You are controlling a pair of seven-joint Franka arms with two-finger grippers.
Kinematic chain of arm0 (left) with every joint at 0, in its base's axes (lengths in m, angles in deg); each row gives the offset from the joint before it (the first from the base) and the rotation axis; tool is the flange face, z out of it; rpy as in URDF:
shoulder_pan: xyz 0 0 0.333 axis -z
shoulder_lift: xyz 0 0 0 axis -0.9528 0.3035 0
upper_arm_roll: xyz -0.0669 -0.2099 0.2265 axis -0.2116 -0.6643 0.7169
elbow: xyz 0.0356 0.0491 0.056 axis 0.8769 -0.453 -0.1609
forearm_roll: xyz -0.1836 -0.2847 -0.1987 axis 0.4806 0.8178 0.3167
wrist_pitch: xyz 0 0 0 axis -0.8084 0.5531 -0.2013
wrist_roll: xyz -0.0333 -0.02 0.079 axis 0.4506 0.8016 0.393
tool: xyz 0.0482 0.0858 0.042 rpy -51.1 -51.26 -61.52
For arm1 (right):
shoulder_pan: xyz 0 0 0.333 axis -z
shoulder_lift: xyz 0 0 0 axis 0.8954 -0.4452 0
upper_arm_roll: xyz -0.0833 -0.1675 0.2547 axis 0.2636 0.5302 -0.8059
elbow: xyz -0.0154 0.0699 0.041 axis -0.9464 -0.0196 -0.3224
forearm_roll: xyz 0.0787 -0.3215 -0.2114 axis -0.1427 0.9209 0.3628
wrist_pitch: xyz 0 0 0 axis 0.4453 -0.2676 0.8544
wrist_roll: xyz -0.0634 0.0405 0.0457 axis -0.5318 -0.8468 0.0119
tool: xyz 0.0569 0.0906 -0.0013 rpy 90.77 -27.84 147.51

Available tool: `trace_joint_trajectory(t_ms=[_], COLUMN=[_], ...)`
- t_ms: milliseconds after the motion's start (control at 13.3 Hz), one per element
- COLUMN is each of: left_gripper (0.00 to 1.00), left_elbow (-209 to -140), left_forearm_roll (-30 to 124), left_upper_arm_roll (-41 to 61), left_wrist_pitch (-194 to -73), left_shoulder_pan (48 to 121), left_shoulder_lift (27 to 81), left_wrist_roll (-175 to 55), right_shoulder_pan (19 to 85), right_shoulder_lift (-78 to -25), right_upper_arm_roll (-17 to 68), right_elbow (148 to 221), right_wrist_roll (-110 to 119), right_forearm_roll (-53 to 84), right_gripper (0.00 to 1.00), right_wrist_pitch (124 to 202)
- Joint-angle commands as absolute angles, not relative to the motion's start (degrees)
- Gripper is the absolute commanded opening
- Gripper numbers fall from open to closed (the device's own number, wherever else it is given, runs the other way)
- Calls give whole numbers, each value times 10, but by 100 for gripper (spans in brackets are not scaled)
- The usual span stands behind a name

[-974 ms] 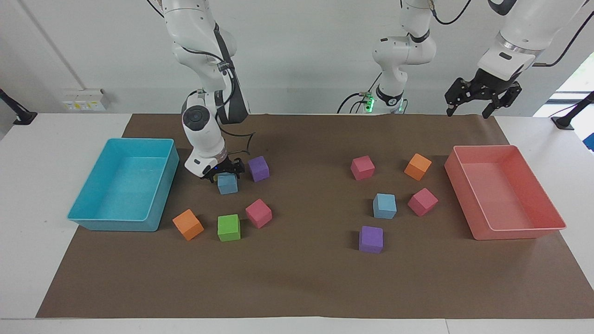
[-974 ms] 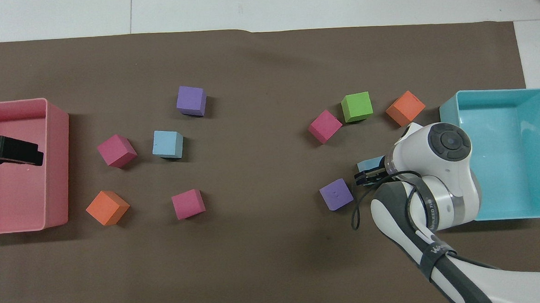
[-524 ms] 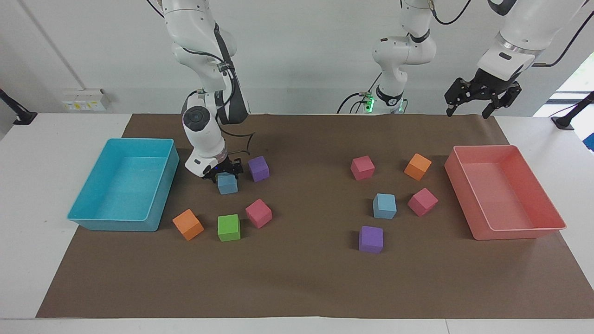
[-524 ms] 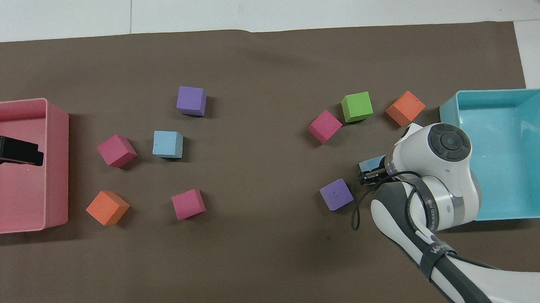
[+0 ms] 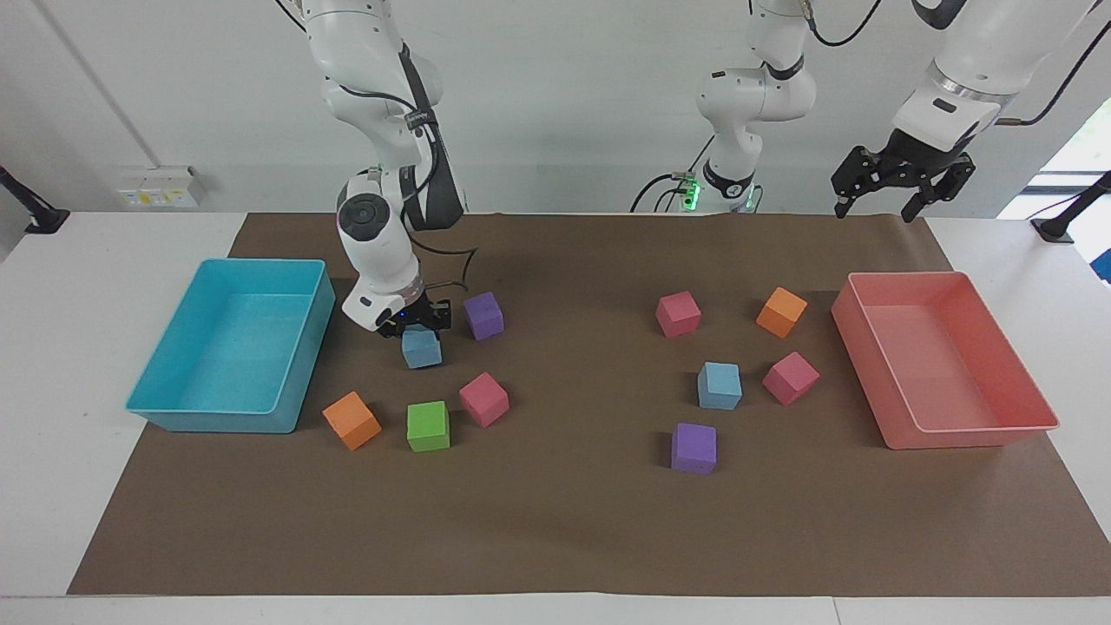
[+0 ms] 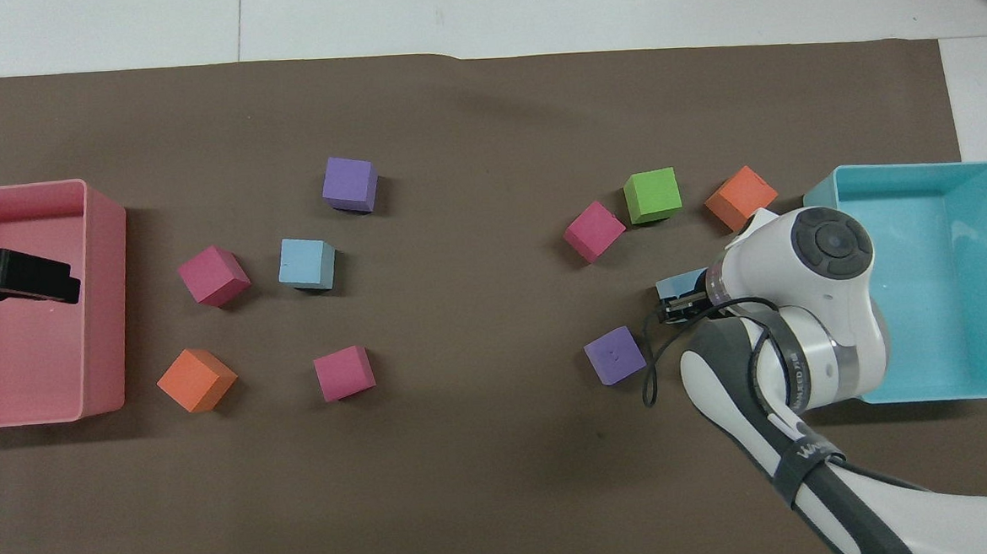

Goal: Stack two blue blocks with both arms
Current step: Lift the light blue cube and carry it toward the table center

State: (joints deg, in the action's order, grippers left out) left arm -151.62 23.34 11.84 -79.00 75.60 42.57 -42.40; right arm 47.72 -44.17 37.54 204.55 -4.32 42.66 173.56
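My right gripper [image 5: 418, 326] is shut on one blue block [image 5: 422, 349], low over the brown mat between the purple cube [image 5: 483, 315] and the cyan tray [image 5: 227, 358]. From above, the right arm's wrist hides most of that block [image 6: 676, 284]. I cannot tell whether it has left the mat. The second blue block [image 5: 719, 385] rests on the mat among the cubes toward the left arm's end [image 6: 307, 264]. My left gripper [image 5: 901, 182] hangs open and empty, high over the pink tray [image 5: 946, 434], and the left arm waits.
Around the held block lie pink [image 5: 483, 398], green [image 5: 428, 425] and orange [image 5: 351, 420] cubes. Near the second blue block sit a purple cube [image 5: 693, 448], two pink cubes [image 5: 790, 378] [image 5: 678, 313] and an orange one [image 5: 781, 312].
The right gripper's fingers have closed on the blue block. The gripper and block have shifted slightly away from the robots, and the wrist has risen a little. The left arm has not moved.
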Motion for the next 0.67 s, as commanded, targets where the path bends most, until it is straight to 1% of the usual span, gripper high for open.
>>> trace_joint_trajectory(t_ms=[0,300,375,599], left_gripper=[100,100,100,100], left_elbow=[-1535,-1535,-1535,-1535], left_forearm_roll=[238,238,238,238], left_upper_arm_roll=[119,120,120,120], left_wrist_pitch=[-795,-796,-796,-796], left_shoulder_pan=[756,756,756,756], left_shoulder_lift=[409,409,409,409], left_wrist_roll=[-419,-418,-418,-418], right_shoulder_pan=[479,478,476,437], right_shoulder_lift=[-439,-440,-442,-446], right_upper_arm_roll=[375,374,373,373], right_elbow=[1979,1923,1915,1908], right_wrist_roll=[-59,-85,-92,-135], right_forearm_roll=[416,425,425,425], right_gripper=[0,0,0,0], right_wrist_pitch=[1671,1623,1621,1637])
